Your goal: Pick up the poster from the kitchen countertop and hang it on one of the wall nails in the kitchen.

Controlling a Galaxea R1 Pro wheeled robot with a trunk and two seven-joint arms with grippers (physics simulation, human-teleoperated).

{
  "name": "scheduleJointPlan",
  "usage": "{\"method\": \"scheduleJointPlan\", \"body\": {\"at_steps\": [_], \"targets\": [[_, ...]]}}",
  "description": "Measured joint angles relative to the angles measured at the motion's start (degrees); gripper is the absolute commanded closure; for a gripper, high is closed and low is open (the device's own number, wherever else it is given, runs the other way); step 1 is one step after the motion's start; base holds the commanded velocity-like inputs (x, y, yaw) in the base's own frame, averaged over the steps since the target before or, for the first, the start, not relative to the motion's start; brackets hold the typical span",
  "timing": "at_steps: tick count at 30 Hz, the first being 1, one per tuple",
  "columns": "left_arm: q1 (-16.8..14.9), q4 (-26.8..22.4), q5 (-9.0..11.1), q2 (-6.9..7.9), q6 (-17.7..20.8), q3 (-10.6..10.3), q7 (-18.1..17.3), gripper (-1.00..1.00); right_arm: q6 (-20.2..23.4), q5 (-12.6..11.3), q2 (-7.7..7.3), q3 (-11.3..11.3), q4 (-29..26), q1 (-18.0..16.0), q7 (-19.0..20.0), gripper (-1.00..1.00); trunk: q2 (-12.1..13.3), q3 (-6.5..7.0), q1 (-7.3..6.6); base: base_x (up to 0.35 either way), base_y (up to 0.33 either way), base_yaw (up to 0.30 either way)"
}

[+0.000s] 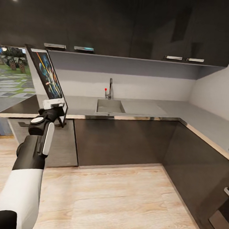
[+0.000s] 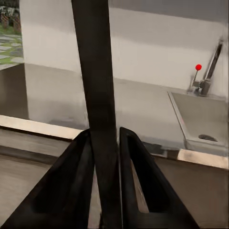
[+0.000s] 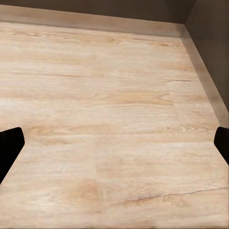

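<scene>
room: a simulated kitchen with dark upper cabinets, a pale wall and light wood floor [image 3: 114,124].
kitchen countertop [image 1: 184,115]: grey l-shaped worktop across the middle of the head view, running from 9 o'clock round to 3 o'clock, over dark cabinet fronts.
sink [image 1: 110,106]: set into the worktop near centre, tap [image 1: 110,88] behind it at 12 o'clock.
poster [image 1: 48,74]: lifted off the worktop, upright and tilted, at 10 o'clock in the head view; edge-on in the left wrist view.
left gripper [image 1: 54,105]: clamped on the poster's side edge, near the bottom.
right gripper [image 3: 114,143]: fingertips wide apart over the floor, empty.
progress: pickup looks done; finding a wall nail and hanging remain. no nail is visible.
</scene>
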Motion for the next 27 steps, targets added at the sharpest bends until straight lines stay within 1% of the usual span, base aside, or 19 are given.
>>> {"method": "scheduleJointPlan", "body": {"at_steps": [2, 3, 5, 6, 7, 8, 10, 11, 13, 14, 15, 16, 17, 18, 19, 21, 22, 26, 27], "targets": [[0.0, -1.2, 0.1, 0.06, 1.4, 0.1, -5.3, 1.00, 0.0, 0.1, -0.02, 0.0, -0.1, -0.5, 0.1, -1.00, 0.0, 0.00, -0.01, -0.057, 0.000, 0.000], [0.0, -2.4, 0.4, 0.28, 2.1, 0.1, -10.7, 1.00, 0.3, 0.2, -0.02, 0.1, -0.2, -1.4, 0.1, -1.00, 0.0, 0.01, -0.01, -0.036, 0.000, 0.000], [0.0, -3.6, 0.1, 0.55, 2.6, 0.0, -15.4, 1.00, 1.2, 0.2, -0.03, 0.1, -0.2, -2.4, 0.2, -1.00, 0.0, 0.00, -0.01, -0.023, 0.000, 0.000], [0.0, -4.5, 0.2, 0.71, 3.0, 0.0, -19.8, 1.00, 2.8, 0.3, -0.08, 0.1, -0.4, -3.4, 0.3, -1.00, 0.0, 0.01, -0.01, -0.015, 0.000, 0.000], [0.0, -4.8, 0.0, 0.80, 3.1, 0.0, -21.7, 1.00, 3.9, 0.3, -0.10, 0.1, -0.6, -3.9, 0.4, -1.00, 0.0, 0.00, -0.01, -0.009, 0.000, 0.000], [0.0, -5.3, 0.1, 0.90, 3.4, 0.0, -24.9, 1.00, 6.0, 0.3, -0.14, 0.1, -1.1, -4.9, 0.9, -1.00, 0.0, 0.00, -0.01, -0.007, 0.000, 0.000], [0.0, -5.5, -0.1, 0.98, 3.7, 0.0, -27.7, 1.00, 8.0, 0.4, -0.17, 0.2, -1.8, -6.1, 1.9, -1.00, 0.0, 0.00, -0.01, -0.005, 0.000, 0.000], [0.1, -5.7, 0.0, 1.02, 4.0, 0.0, -30.2, 1.00, 10.0, 0.4, -0.19, 0.2, -2.7, -7.2, 3.3, -1.00, 0.0, 0.00, -0.01, -0.003, 0.000, 0.000], [0.1, -5.8, -0.1, 1.07, 4.2, 0.0, -32.9, 1.00, 12.0, 0.4, -0.21, 0.3, -3.7, -8.1, 5.0, -1.00, 0.0, 0.00, -0.01, -0.002, 0.000, 0.000], [0.2, -5.9, 0.0, 1.12, 4.4, 0.0, -35.8, 1.00, 14.1, 0.4, -0.23, 0.3, -5.0, -8.9, 6.9, -1.00, 0.0, 0.00, -0.01, -0.001, 0.000, 0.000], [0.2, -5.8, -0.2, 1.13, 4.4, 0.1, -37.4, 1.00, 15.4, 0.4, -0.25, 0.3, -5.8, -9.4, 7.9, -1.00, 0.0, 0.00, -0.01, 0.000, 0.000, 0.000], [0.3, -5.8, -0.1, 1.19, 4.5, 0.0, -40.6, 1.00, 17.8, 0.4, -0.27, 0.3, -7.5, -10.0, 9.6, -1.00, 0.0, 0.00, -0.01, 0.000, 0.000, 0.000], [0.4, -5.6, -0.2, 1.61, 4.6, 0.1, -45.3, 1.00, 21.9, 0.4, -0.31, 0.3, -10.5, -10.6, 12.6, -1.00, 0.0, 0.01, -0.02, 0.000, 0.000, 0.000], [0.4, -5.5, -0.5, 1.96, 4.5, 0.1, -47.0, 1.00, 23.4, 0.4, -0.38, 0.3, -11.7, -10.8, 13.9, -1.00, 0.0, 0.00, -0.01, 0.000, 0.000, 0.000], [1.1, -5.1, -0.6, 2.99, 4.5, 0.2, -50.4, 1.00, 26.8, 0.3, -1.14, 0.2, -14.2, -11.3, 17.4, -1.00, 0.0, 0.00, -0.01, 0.000, 0.000, 0.000], [2.2, -4.2, -0.6, 4.25, 4.4, 0.2, -54.2, 1.00, 30.7, 0.2, -2.39, 0.2, -16.9, -11.9, 21.6, -1.00, 0.0, 0.00, -0.01, 0.000, 0.000, 0.000], [3.1, -3.4, -0.7, 5.22, 4.3, 0.2, -57.5, 1.00, 33.6, 0.1, -3.50, 0.2, -18.7, -12.7, 25.4, -1.00, 0.0, 0.00, -0.01, 0.000, 0.000, 0.000], [4.8, -1.9, -0.6, 6.74, 3.8, 0.2, -64.3, 1.00, 38.4, 0.0, -5.21, 0.1, -21.0, -15.2, 32.7, -1.00, 0.0, 0.01, -0.01, 0.000, 0.000, 0.000], [5.5, -1.0, -0.7, 7.27, 3.0, 0.2, -67.3, 1.00, 39.9, 0.0, -5.79, -0.4, -21.5, -16.5, 36.4, -1.00, 0.0, 0.01, -0.01, 0.000, 0.000, 0.000]]}}
